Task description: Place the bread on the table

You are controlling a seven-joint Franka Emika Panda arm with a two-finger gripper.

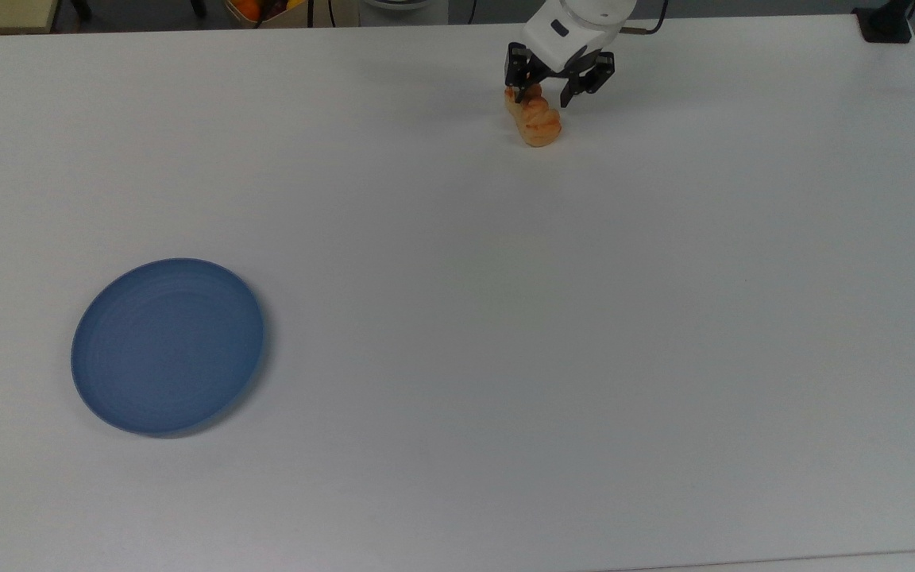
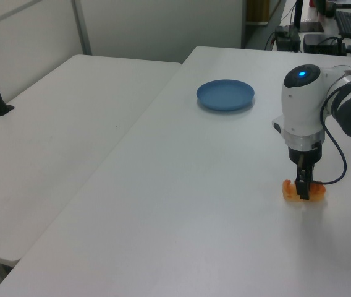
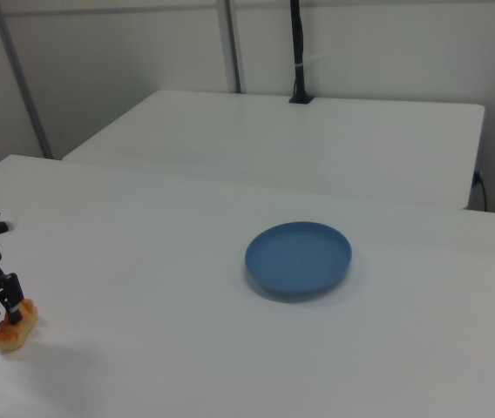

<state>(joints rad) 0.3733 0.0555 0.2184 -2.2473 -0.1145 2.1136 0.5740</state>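
Bright, even light; soft faint shadows

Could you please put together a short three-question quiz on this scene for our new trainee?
1. True or false: the bread lies on the blue plate.
2. Multiple choice: how do the jaws of the gripper stand? A) spread open over one end of the bread B) shut tight on the bread C) shut on the plate's rim.
3. Fill in: in the top view, the plate sits toward the table's ____ side, far from the bread.

Key:
1. False; it lies on the bare table.
2. A.
3. Left.
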